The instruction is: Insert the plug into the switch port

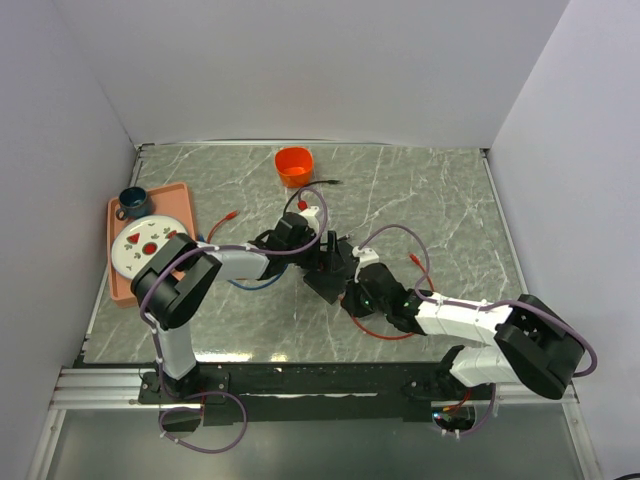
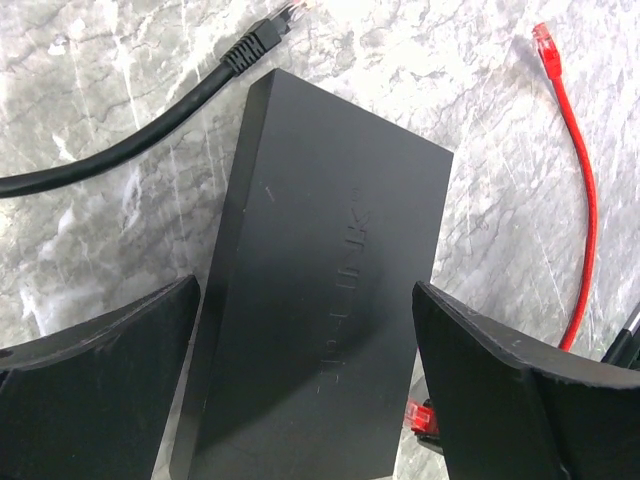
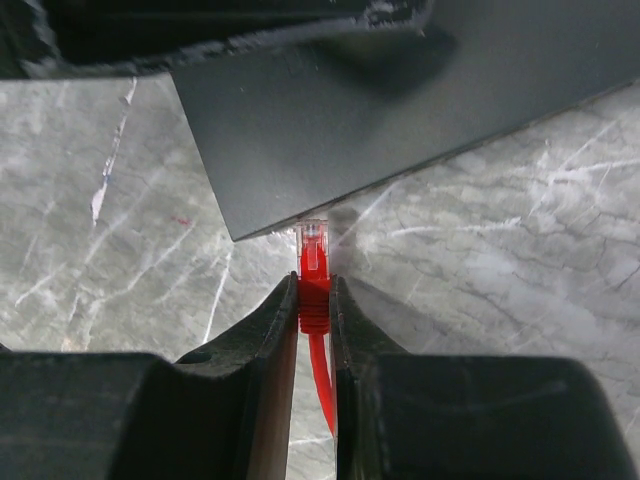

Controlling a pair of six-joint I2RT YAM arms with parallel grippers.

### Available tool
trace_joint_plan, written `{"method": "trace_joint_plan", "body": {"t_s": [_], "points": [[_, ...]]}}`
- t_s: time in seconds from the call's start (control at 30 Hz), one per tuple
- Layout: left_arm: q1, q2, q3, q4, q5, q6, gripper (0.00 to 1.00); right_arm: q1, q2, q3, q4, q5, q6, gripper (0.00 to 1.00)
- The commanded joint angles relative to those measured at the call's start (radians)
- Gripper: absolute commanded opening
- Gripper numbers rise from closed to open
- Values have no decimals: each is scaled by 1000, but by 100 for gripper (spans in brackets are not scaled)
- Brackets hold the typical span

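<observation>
Right gripper (image 3: 315, 300): pinched red plug (image 3: 313, 250), tip against switch box (image 3: 380, 130) edge, seeking unseen port.
Left gripper (image 2: 305, 330): spread wide astride switch box, empty, likely to brace.

On grey marble table (image 1: 440, 200): 1 orange cup (image 1: 293, 165) at back; at left, 1 salmon tray (image 1: 118, 285) bearing white plate (image 1: 150, 245) and dark blue mug (image 1: 133, 202); 1 black Ethernet cable (image 2: 150, 135) lying loose.

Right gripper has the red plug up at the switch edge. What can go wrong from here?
1. The red plug in the right gripper points at the switch close to a corner, so it may butt the casing rather than enter.
2. The left gripper is open, straddling the switch without clearly clamping it, so a push may slide the switch.
</observation>
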Motion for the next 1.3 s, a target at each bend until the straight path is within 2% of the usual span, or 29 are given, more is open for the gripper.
{"method": "trace_joint_plan", "body": {"t_s": [0.0, 0.83, 1.27], "points": [[1, 31, -11, 15, 21, 6, 93, 8, -19, 11, 55, 26, -10, 0], [-1, 56, -20, 26, 69, 4, 91, 24, 70, 34, 98, 58, -2, 0], [-10, 80, -18, 26, 60, 3, 88, 30, -18, 51, 49, 48, -8, 0]]}}
